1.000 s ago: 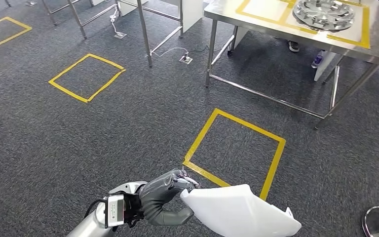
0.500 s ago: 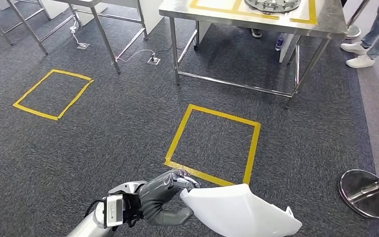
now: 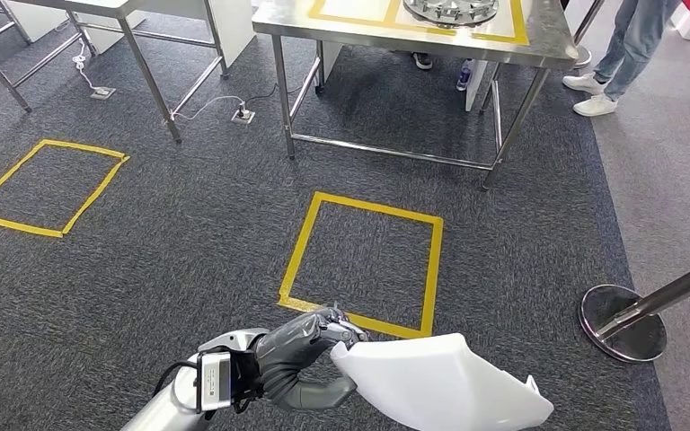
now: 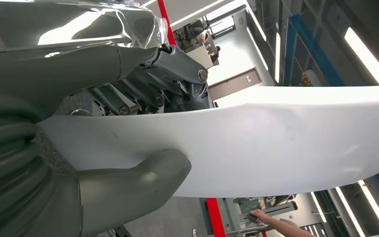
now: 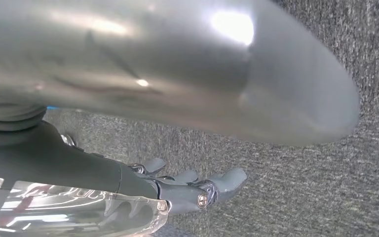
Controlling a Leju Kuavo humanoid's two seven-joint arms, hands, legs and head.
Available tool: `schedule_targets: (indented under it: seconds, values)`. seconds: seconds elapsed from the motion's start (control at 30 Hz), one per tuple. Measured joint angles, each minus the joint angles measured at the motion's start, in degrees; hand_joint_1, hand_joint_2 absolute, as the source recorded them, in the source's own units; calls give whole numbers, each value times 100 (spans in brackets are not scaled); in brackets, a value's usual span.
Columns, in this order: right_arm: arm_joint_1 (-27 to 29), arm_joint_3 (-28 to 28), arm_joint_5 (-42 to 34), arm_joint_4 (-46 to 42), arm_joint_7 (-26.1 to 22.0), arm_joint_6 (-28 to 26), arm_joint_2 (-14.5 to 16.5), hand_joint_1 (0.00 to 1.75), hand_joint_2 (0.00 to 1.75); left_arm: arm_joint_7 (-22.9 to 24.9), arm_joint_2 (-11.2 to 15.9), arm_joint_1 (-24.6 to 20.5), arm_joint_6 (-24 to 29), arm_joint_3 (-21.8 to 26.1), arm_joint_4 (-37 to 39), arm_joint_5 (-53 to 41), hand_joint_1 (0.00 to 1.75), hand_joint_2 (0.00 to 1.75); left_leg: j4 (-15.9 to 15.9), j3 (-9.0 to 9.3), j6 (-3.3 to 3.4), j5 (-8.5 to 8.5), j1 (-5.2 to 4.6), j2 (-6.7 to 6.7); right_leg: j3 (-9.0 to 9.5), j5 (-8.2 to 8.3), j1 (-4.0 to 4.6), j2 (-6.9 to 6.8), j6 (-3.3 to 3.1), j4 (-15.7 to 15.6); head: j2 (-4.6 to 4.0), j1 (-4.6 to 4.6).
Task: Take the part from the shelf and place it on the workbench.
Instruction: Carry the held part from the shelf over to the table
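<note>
My left hand (image 3: 301, 364) grips one end of a white, curved plastic part (image 3: 440, 386) low at the front of the head view, above dark carpet. In the left wrist view the thumb (image 4: 128, 182) presses under the white part (image 4: 276, 143) and the dark fingers clamp its other face. The steel workbench (image 3: 278, 18) stands far ahead at the top, marked with yellow tape and carrying a round metal disc (image 3: 449, 9). My right hand (image 5: 177, 187) hangs over the carpet with its fingers (image 5: 217, 182) apart and nothing in them.
A yellow taped square (image 3: 296, 251) lies on the carpet between me and the bench, and another (image 3: 94, 196) is at the left. A stanchion base (image 3: 623, 323) stands at the right. A person's legs (image 3: 624, 45) are beside the bench. Table legs (image 3: 148, 81) and a floor socket (image 3: 243, 115) sit upper left.
The camera has turned: the bench, floor squares and stanchion have slid left in the picture, and a person's legs have come into view. My left hand holds the part as before.
</note>
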Motion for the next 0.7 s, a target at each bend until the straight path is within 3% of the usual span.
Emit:
schedule_targets:
  seconds: [0.27,0.33,0.4,0.43,0.5,0.53,0.57,0.63,0.7]
  values:
    - [-18,4,13,0,-31,0,46,0,0,19,-8,-11,-12,-2,-2,3,175,175,26,-26,132,-14,-55,-6,-1,69,-56,2,248,-11,-1,-3]
    - [-17,4,13,0,-34,0,45,0,0,20,-25,-19,-12,-3,-2,4,175,175,-9,27,191,-11,-35,41,-50,72,-43,-86,273,99,-1,-1]
    - [-42,5,13,0,-44,-1,35,0,0,22,-39,-22,-12,-3,-4,6,175,175,-24,85,231,-5,-13,117,-246,-136,-12,-334,253,478,-1,17]
    - [-60,7,13,0,-50,-2,34,0,0,28,-42,-21,-12,-2,-4,6,175,175,-23,88,238,-8,-14,160,-421,-312,2,-457,246,830,-1,26]
    - [-74,8,13,0,-56,-2,33,0,0,43,-43,-8,-12,-3,-4,5,175,175,-18,87,231,-25,-12,236,-797,-614,-1,-546,265,1566,-2,30]
    - [-67,8,15,0,-57,-2,35,0,0,51,-42,-1,-12,-3,-4,5,175,175,-16,94,216,-40,-6,262,-884,-653,-8,-558,270,1729,-2,31]
    - [-59,8,20,0,-57,-2,36,0,0,55,-43,3,-12,-3,-4,5,175,175,-15,112,190,-60,6,283,-853,-584,-16,-567,272,1655,-2,31]
    - [-52,8,28,1,-61,-2,34,0,0,63,-44,6,-11,-2,-4,5,175,175,-11,179,113,-119,41,319,-481,-235,-39,-597,275,912,-1,33]
    - [-62,9,35,2,-66,-2,50,0,0,81,-48,-2,-3,-2,-8,4,175,175,-2,229,23,-185,55,349,-155,-120,-32,-632,247,264,-1,40]
